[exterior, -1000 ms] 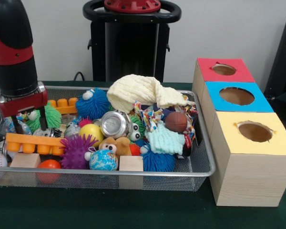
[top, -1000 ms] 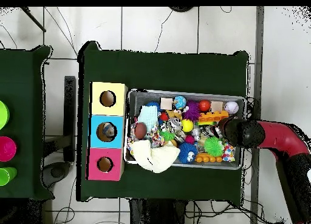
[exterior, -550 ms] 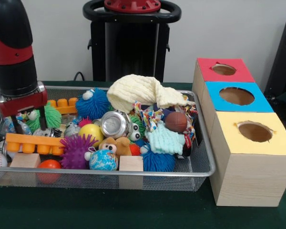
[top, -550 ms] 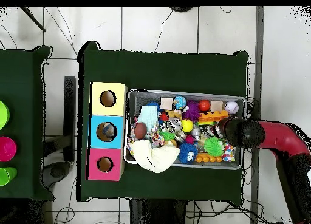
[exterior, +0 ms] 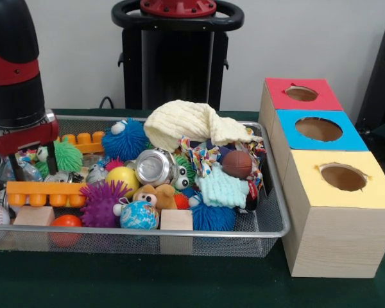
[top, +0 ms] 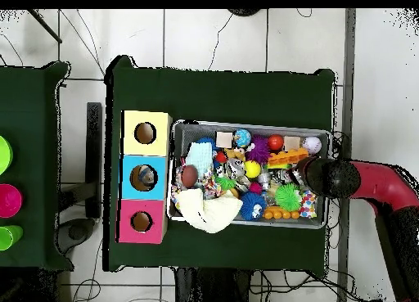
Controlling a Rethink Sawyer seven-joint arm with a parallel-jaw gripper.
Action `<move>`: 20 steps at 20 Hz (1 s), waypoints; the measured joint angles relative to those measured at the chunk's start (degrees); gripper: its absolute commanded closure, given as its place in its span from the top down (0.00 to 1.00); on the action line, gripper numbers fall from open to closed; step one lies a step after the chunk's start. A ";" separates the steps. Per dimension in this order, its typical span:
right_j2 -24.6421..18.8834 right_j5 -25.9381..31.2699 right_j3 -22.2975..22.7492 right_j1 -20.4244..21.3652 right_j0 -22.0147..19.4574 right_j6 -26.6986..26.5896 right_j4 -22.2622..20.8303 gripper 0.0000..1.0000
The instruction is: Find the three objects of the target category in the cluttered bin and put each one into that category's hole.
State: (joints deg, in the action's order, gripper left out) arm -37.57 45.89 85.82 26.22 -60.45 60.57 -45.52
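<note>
The long orange plastic toy brick (exterior: 45,192) lies at about 9 o'clock in the silver wire-mesh bin (exterior: 179,232), resting on a pale wooden cube (exterior: 33,216) and against a purple spiky rubber ball (exterior: 102,202). Which category is wanted cannot be told here; the brick is only the piece nearest the tool. Directly at its 12 o'clock hangs the red and black gripper (exterior: 32,165), its two dark fingers spread wide on either side of nothing, tips just above the brick and beside a green spiky rubber ball (exterior: 67,154). Compared with a second ago the gripper has stayed at the same height and drifted toward 9 o'clock, and the brick now sits flatter and slightly lower at its left end; it was probably nudged or let go rather than picked. Nothing has left the bin, so all three deliveries appear to remain. At the bin's 3 o'clock stand the three wooden boxes, yellow-topped (exterior: 372,192), blue-topped (exterior: 289,125) and red-topped (exterior: 279,90), each with a round hole, well apart from the gripper across the whole pile.
</note>
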 measured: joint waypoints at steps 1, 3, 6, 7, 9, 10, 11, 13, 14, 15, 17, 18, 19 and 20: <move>-0.02 0.12 -0.14 0.00 -0.04 -0.38 0.00 1.00; -0.06 0.39 -0.50 -0.04 -0.16 -1.37 0.00 1.00; -0.10 0.90 -1.63 -0.18 -0.67 -4.37 0.00 1.00; -0.10 0.94 -1.77 -0.19 -0.74 -4.71 0.00 1.00; -0.10 1.04 -2.44 -0.28 -1.05 -6.44 0.00 1.00; -0.10 1.06 -2.77 -0.32 -1.18 -7.23 -0.01 1.00; -0.10 1.06 -3.28 -0.39 -1.40 -8.52 0.00 1.00; -0.10 1.06 -3.71 -0.49 -1.58 -9.57 -0.01 1.00; -0.09 1.06 -3.83 -0.53 -1.63 -9.89 -0.01 1.00; -0.10 1.06 -4.01 -0.61 -1.70 -10.31 0.00 1.00; -0.10 1.06 -4.50 -0.97 -1.87 -11.28 0.00 1.00; -0.10 1.06 -4.75 -1.21 -1.97 -11.62 0.00 1.00; -0.10 1.06 -4.85 -1.33 -2.03 -11.75 0.00 1.00; -0.10 1.06 -5.01 -1.62 -2.20 -11.99 -0.01 1.00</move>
State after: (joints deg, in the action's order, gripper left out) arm -37.67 46.94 80.81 24.60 -62.65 48.58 -45.53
